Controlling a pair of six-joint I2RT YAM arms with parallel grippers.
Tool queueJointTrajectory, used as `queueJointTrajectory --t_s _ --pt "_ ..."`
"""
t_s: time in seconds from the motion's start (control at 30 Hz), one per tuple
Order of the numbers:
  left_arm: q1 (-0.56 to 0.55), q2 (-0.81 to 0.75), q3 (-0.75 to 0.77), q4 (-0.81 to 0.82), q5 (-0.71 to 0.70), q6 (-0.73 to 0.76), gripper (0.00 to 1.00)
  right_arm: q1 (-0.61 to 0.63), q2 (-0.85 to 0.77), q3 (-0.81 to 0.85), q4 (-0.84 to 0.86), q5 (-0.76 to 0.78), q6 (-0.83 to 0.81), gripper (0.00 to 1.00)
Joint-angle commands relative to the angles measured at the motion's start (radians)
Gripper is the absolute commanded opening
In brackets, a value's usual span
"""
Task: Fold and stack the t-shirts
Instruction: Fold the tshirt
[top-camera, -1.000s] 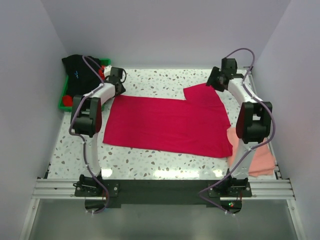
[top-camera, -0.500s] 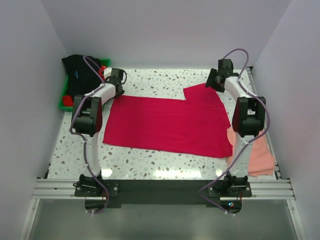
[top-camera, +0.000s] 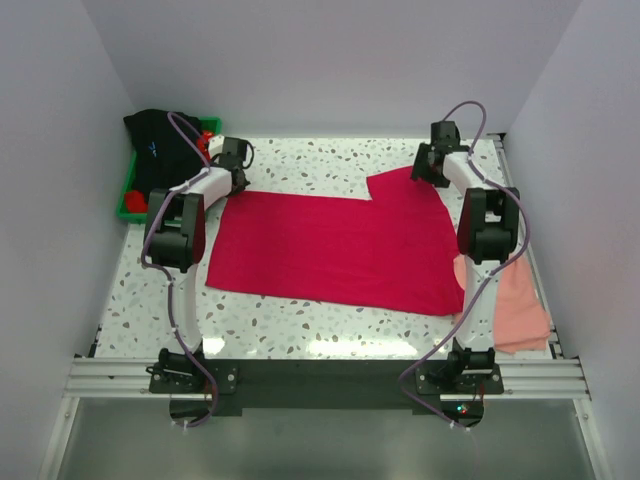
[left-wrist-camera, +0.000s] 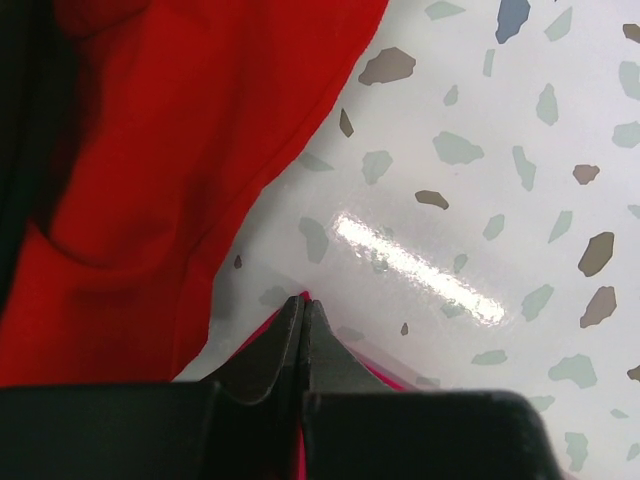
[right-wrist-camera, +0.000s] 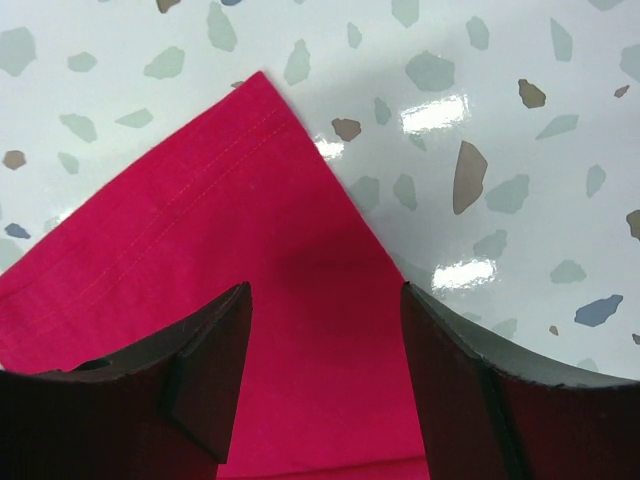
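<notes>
Crimson-pink shirt (top-camera: 335, 250) flat, smooth, stitched hem; glossy speckled table (top-camera: 300, 160)

The crimson-pink t-shirt (top-camera: 335, 245) lies spread flat across the middle of the table (top-camera: 300, 320), one sleeve reaching toward the far right corner. A salmon-pink t-shirt (top-camera: 520, 305) lies at the right edge. A black t-shirt (top-camera: 155, 145) is heaped at the far left corner, with a bright red t-shirt (left-wrist-camera: 150, 180) beside it.

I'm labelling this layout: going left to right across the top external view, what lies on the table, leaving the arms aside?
green plastic tray → crimson-pink short-sleeved t-shirt, spread flat → salmon-pink soft t-shirt
</notes>
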Motion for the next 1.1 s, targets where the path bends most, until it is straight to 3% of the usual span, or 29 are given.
queueJointTrajectory --t_s 0.0,0.13,0.23,0.47,0.57,1.07 --pt "0.002 0.011 0.031 0.022 0.002 0.025 0.0 -0.004 0.033 0.061 -0.034 0.038 -0.019 0.64" --pt "0.004 0.005 0.026 0.031 0.003 0.028 0.0 0.001 0.071 0.093 -0.058 0.02 -0.004 0.6" --pt "0.005 0.0 0.023 0.04 0.009 0.027 0.0 0.013 0.082 0.092 -0.061 0.023 0.001 0.51" --pt "0.014 -0.009 0.021 0.073 0.019 0.028 0.0 0.015 0.091 0.129 -0.061 0.008 0.021 0.08" --pt "0.03 -0.006 0.035 0.091 0.032 0.028 0.0 0.015 0.102 0.17 -0.061 -0.007 0.027 0.0" --pt "0.077 0.121 0.317 0.1 0.103 0.068 0.0 -0.013 0.113 0.331 0.026 -0.05 0.051 0.0"
